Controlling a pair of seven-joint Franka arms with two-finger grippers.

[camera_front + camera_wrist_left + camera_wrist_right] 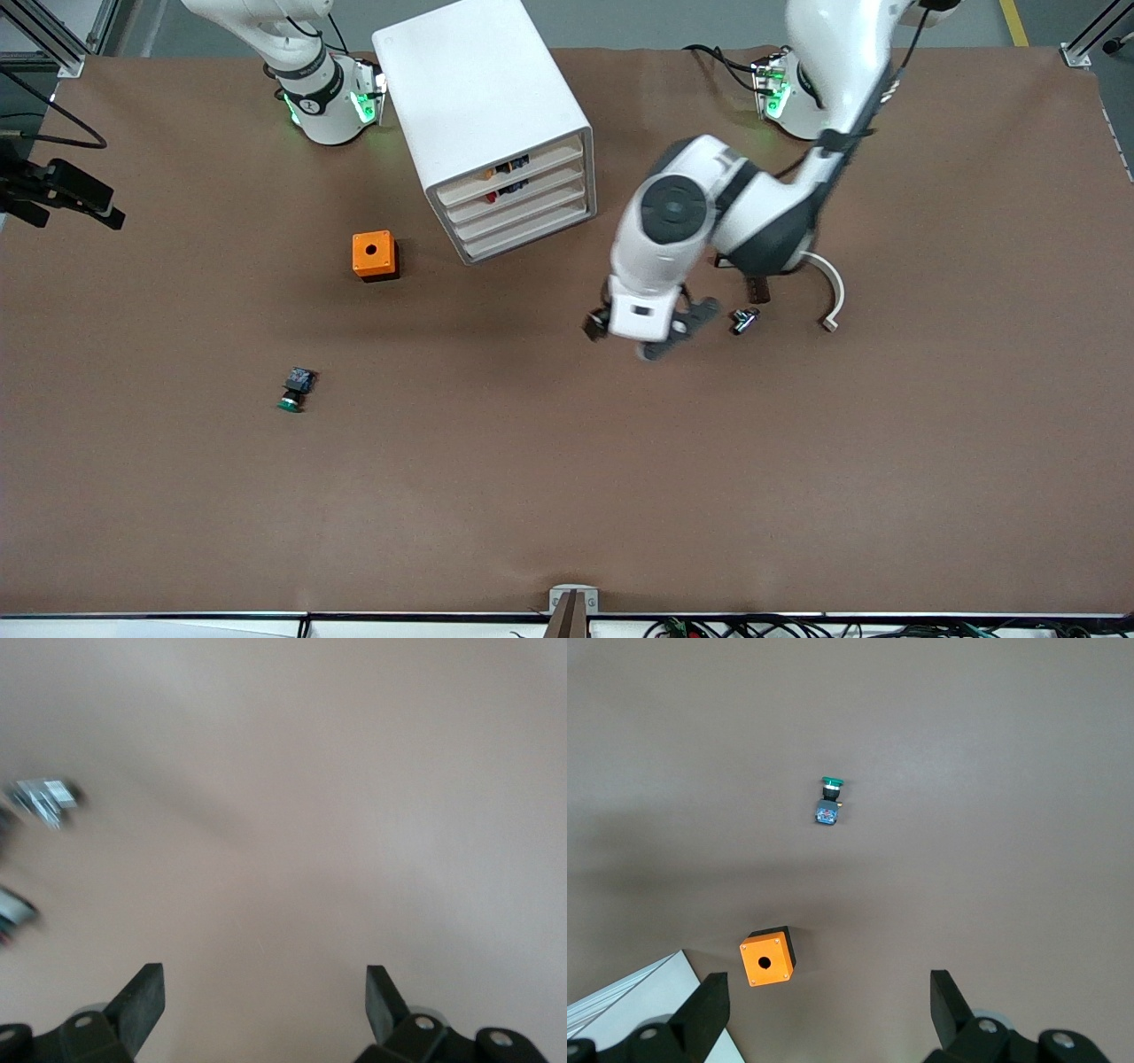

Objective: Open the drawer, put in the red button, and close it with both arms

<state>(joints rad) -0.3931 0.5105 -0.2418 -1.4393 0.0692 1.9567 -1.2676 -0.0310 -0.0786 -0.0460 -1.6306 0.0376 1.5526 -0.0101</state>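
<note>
The left gripper's [654,335] fingers [142,1003] are spread wide with nothing between them, hanging over bare brown table [567,496] a little nearer the front camera than the white cabinet [493,124]. Just beside it toward the left arm's end lie a small metallic part [743,320], a dark piece [756,288] and a curved white strip [833,297]. The right gripper [824,1014] is likewise parted and empty, held high over the table with the orange box [766,958] and the green-capped button [828,799] below it. All four cabinet drawers sit pushed in; the drawer [521,190], second from the top, shows a spot of red [488,198] and something dark through its front, which seems to be the red button, though its shape cannot be made out.
</note>
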